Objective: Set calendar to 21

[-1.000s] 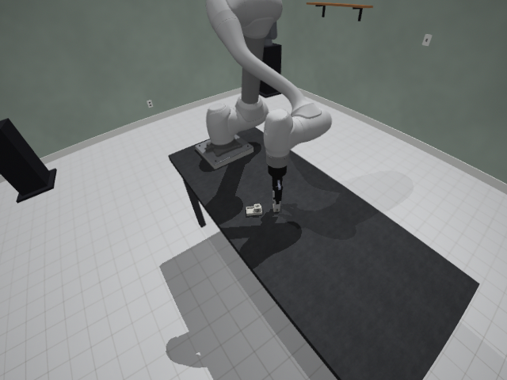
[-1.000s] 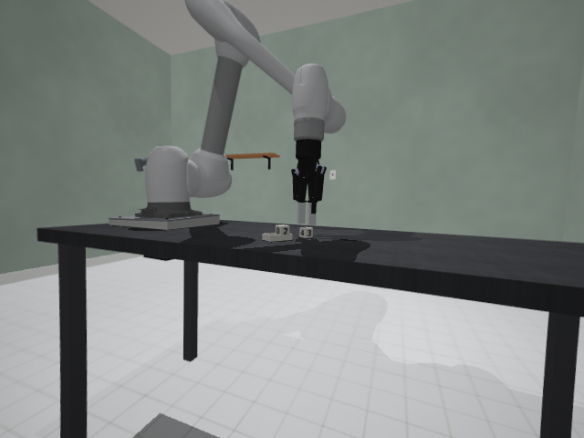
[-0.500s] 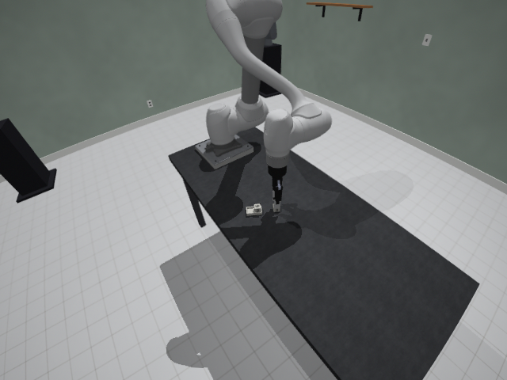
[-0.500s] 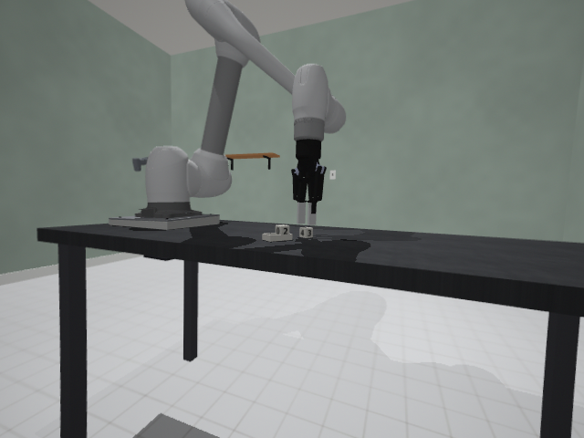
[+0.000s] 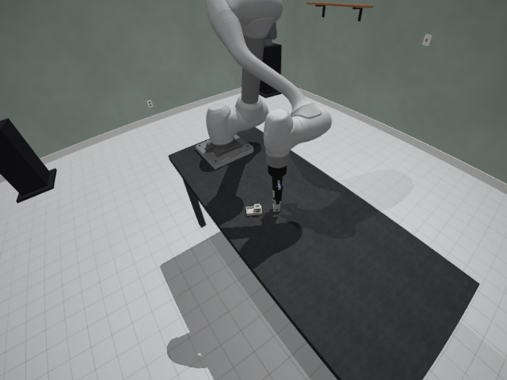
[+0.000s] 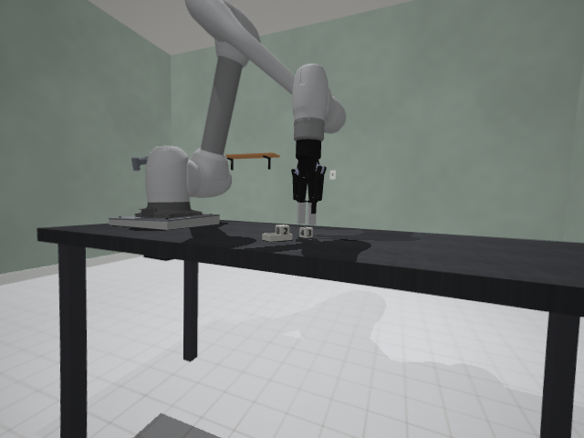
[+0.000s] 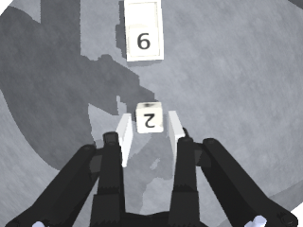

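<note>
Cubes and tray sit on a dark table, green-walled room.

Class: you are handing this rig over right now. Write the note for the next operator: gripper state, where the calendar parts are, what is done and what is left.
Gripper: partly open and holding nothing, its fingers either side of the loose cube with small gaps.
Loose cube: on the table beside the tray, 2 on top; 4 and 3 show in the exterior view.
Other cube: sits in one tray slot, 6 on top; the second slot is free.
Done: one cube is in the tray.
Left: show 21 upright on the month side, both cubes flat in the tray. The month's name is not readable here.
</note>
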Robot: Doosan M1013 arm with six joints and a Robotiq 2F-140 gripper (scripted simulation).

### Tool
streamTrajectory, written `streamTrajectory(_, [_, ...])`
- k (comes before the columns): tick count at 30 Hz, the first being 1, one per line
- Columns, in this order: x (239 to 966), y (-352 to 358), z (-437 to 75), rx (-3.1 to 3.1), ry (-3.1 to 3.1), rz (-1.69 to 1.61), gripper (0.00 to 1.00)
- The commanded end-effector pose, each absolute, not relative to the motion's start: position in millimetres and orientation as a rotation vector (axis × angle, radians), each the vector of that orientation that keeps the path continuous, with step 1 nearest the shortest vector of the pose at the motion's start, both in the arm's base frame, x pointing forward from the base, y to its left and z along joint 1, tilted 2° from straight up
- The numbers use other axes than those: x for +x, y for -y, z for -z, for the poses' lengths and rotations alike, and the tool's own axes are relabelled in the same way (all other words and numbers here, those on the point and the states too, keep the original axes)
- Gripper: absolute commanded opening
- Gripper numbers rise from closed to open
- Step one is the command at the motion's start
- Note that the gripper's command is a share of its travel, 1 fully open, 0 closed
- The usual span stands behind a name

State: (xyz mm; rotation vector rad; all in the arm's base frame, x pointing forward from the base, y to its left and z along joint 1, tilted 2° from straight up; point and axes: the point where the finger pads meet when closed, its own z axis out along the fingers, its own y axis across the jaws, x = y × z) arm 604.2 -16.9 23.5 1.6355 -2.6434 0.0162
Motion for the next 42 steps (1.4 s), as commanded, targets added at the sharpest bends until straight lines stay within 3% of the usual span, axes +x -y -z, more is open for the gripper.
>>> streamTrajectory(1, [602,21,-23,1.636,2.639,-0.020,0.35])
streamTrajectory(42, [602,22,-10,1.636,2.639,-0.020,0.35])
